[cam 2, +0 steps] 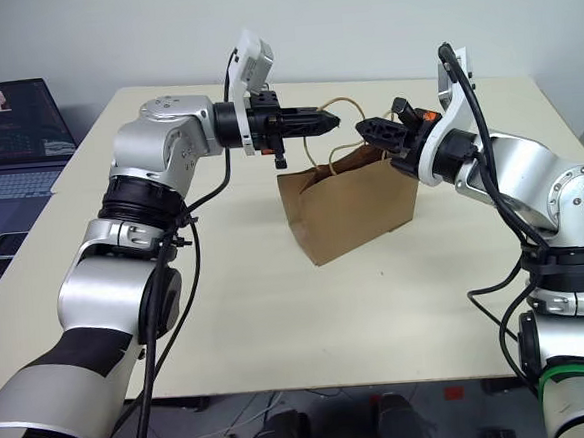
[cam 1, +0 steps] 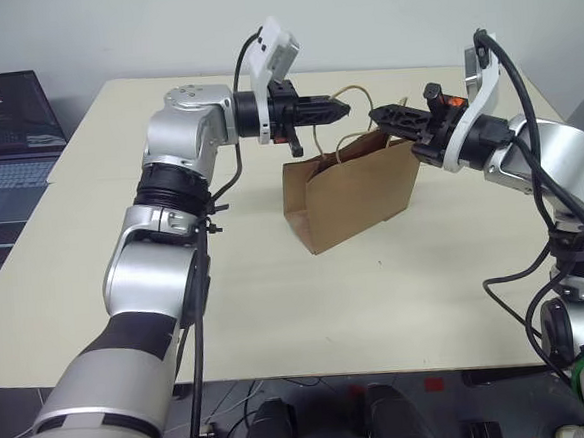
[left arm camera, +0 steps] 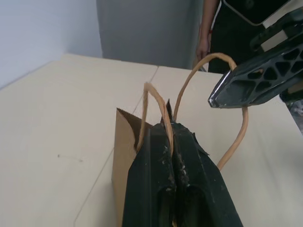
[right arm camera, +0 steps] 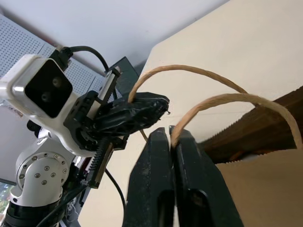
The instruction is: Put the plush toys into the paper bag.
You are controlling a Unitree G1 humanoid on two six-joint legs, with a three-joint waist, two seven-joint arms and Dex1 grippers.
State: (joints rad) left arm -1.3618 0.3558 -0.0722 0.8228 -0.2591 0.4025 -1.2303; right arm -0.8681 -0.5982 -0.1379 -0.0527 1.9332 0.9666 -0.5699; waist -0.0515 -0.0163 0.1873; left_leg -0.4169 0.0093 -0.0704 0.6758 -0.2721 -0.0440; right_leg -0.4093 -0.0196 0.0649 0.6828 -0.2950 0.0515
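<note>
Handles decide this: we pinch one tan cord loop in each gripper, left (cam 1: 338, 106) and right (cam 1: 377, 116), above the brown kraft paper bag (cam 1: 355, 194) mid-table; toys probably inside, unseen.

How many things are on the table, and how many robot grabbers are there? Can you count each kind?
Paper bag: 1
Bag handles: 2
Laptop: 1
Grippers: 2, left gripper and right gripper, each pinching a handle
Total: 6
</note>
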